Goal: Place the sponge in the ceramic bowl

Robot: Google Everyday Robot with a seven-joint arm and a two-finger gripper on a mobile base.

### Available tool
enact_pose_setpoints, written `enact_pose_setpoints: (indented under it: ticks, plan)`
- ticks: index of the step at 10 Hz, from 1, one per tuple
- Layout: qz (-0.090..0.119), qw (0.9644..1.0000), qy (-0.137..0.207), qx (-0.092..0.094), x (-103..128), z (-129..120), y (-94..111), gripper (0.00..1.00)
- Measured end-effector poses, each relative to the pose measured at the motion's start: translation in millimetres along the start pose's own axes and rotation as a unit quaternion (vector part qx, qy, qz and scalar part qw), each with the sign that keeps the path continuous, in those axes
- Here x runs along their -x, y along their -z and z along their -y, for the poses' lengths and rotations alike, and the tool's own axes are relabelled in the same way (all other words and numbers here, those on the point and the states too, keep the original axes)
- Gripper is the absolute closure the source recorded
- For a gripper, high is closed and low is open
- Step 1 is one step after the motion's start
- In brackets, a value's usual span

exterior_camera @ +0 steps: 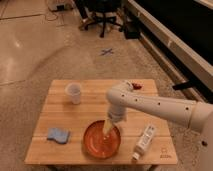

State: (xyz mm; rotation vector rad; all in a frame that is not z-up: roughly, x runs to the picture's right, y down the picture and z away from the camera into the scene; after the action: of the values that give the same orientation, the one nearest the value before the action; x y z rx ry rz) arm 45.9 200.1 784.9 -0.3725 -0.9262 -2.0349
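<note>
A light-blue sponge (58, 135) lies flat on the wooden table (90, 110) near its front left corner. The orange-red ceramic bowl (95, 143) sits at the front centre of the table. My white arm reaches in from the right and bends down, and my gripper (107, 131) hangs over the bowl's right half, well to the right of the sponge.
A translucent white cup (74, 93) stands at the back left of the table. A white bottle (144, 141) lies on its side at the front right. A small red object (134, 85) rests at the back right edge. An office chair (104, 15) stands on the floor beyond.
</note>
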Motion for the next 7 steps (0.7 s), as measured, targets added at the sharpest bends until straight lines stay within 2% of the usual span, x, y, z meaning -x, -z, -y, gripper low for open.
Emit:
enact_pose_setpoints:
  ticks: [4, 7]
  plan:
    - [-0.001, 1.0000, 0.006, 0.000, -4, 2, 1, 0.20]
    - [-0.022, 0.9975, 0.068, -0.001, -52, 42, 6, 0.20]
